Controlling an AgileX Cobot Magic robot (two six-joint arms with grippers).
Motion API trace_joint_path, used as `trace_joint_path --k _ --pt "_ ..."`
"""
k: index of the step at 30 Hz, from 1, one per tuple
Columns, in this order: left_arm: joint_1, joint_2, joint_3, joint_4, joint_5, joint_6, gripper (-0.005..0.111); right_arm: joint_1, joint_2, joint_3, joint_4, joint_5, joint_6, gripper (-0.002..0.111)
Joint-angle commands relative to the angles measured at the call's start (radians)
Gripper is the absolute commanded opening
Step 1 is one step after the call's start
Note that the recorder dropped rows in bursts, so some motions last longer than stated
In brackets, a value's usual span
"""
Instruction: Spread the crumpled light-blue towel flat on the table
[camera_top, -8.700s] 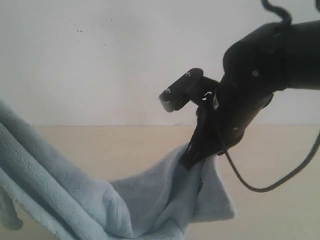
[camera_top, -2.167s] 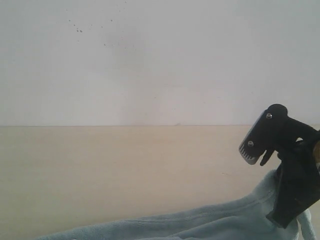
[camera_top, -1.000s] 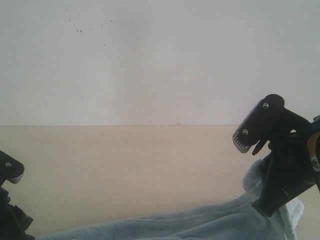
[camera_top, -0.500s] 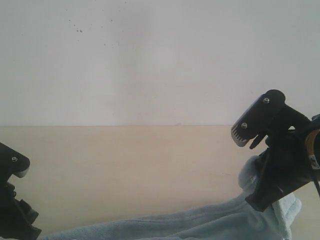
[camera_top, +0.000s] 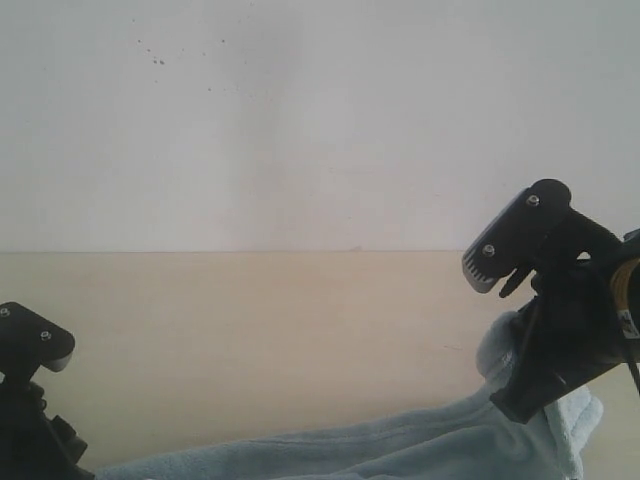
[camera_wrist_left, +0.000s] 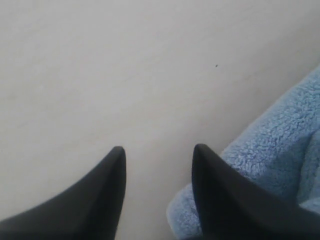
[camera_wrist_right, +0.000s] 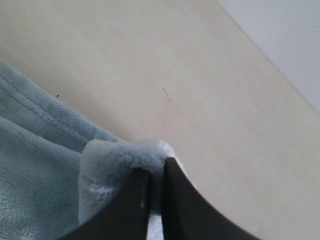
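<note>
Nearest me, the pale light-blue fluffy terry towel (camera_top: 400, 450) lies in a long, low ridge along the front of the pale beige wood-look bench (camera_top: 250, 330), with one end lifted. At that raised end the black right hand (camera_wrist_right: 155, 175) is pinched together on a thick fold of the towel, holding it up off the bench. At the towel's other end the black left hand (camera_wrist_left: 157, 150) hangs with its fingers apart and nothing between them. The towel's rounded edge sits just beside one finger, though I cannot tell whether it touches. I'd judge the cloth light, soft and floppy, likely to sag and drag rather than slide cleanly. It wants taking by a hemmed corner, pinched deep. Beyond the towel the bench runs back to a plain white wall (camera_top: 300, 120).
</note>
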Motion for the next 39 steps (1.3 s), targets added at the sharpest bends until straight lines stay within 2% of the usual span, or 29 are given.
trace_joint_path --k 1,23,25,27,31,34,39 --pt "-0.004 0.041 -0.004 -0.012 -0.026 -0.010 0.041 -0.004 -0.009 -0.007 0.005 -0.001 0.008 0.007" --pt "-0.004 0.166 -0.004 -0.045 -0.072 -0.010 0.040 -0.004 -0.009 -0.007 0.005 -0.003 0.010 0.007" --pt "-0.004 0.166 -0.004 -0.045 -0.072 -0.010 0.037 -0.004 -0.009 -0.007 0.005 -0.003 0.010 0.007" --pt "-0.004 0.164 -0.013 -0.045 -0.063 -0.010 0.028 -0.004 -0.009 -0.007 0.007 -0.003 0.010 0.007" --pt "-0.004 0.160 -0.051 -0.045 0.003 -0.010 0.004 -0.004 -0.009 -0.007 0.008 0.008 0.010 0.007" --pt "-0.004 0.141 -0.077 -0.045 0.065 -0.010 0.004 -0.004 -0.009 -0.007 0.008 0.016 0.012 0.007" --pt "-0.004 0.039 -0.082 -0.045 0.067 -0.010 0.004 -0.004 -0.009 -0.007 0.010 0.010 0.012 0.007"
